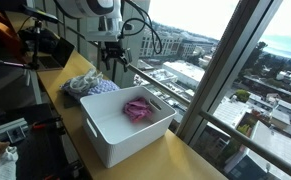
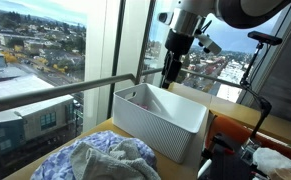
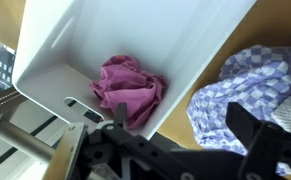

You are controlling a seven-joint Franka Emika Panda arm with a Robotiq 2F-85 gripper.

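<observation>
The crumpled pink cloth (image 3: 130, 88) lies inside the white bin (image 3: 55, 60), close to its end wall. The checked cloth (image 3: 250, 90) is heaped on the counter (image 1: 187, 158) just outside that wall. The hand (image 1: 113, 66) hangs above the wall between them, released and empty. Neither cloth shows a long axis.

A crumpled pink cloth (image 3: 128, 88) lies bunched on the floor of an open white plastic bin (image 1: 125, 140), toward the bin's right wall in an exterior view. Just beyond the bin's far end sits a rumpled heap of blue-and-white checked cloth (image 1: 90, 86), perhaps touching the wall.
</observation>
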